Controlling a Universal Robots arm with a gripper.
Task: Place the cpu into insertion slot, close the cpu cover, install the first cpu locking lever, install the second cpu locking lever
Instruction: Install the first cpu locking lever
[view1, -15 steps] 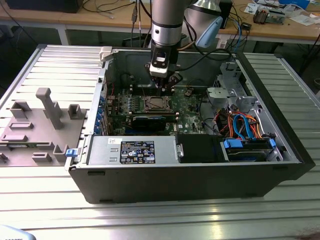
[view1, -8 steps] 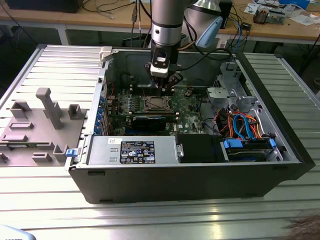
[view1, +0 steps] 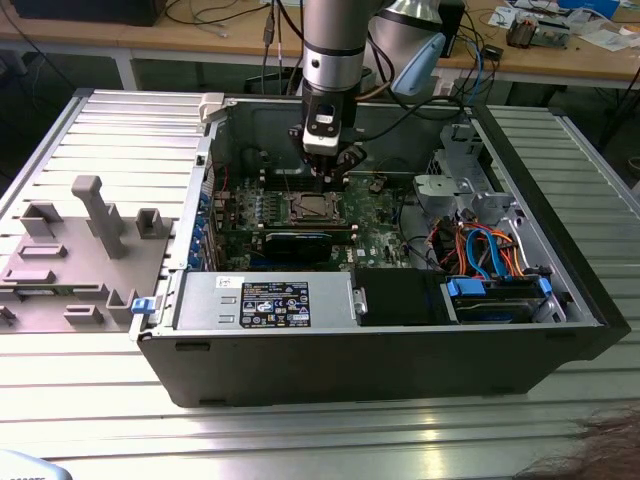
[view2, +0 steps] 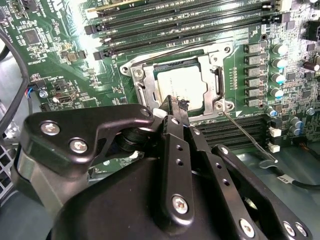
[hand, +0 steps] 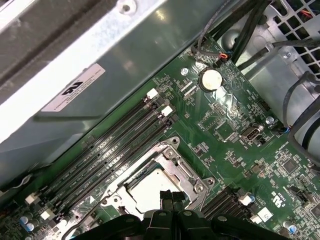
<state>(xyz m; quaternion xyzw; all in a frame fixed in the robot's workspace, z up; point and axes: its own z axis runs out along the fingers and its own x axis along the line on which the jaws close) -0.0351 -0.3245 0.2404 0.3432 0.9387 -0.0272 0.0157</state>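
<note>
The cpu (view2: 181, 87) sits under the lowered cover (view2: 141, 82); one lever (view2: 247, 137) seems unlatched. The end effector (view2: 176, 106) is pressed together, empty.

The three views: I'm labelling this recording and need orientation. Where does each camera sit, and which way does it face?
Exterior view: off the arm, above and outside the open computer case, looking down into it; the arm and gripper show.
Second wrist view: on the arm, looking down past the gripper at the cpu.
First wrist view: on the arm, looking across the motherboard toward the case wall; the gripper shows.
Shared: both wrist views hold the cpu and gripper.
</note>
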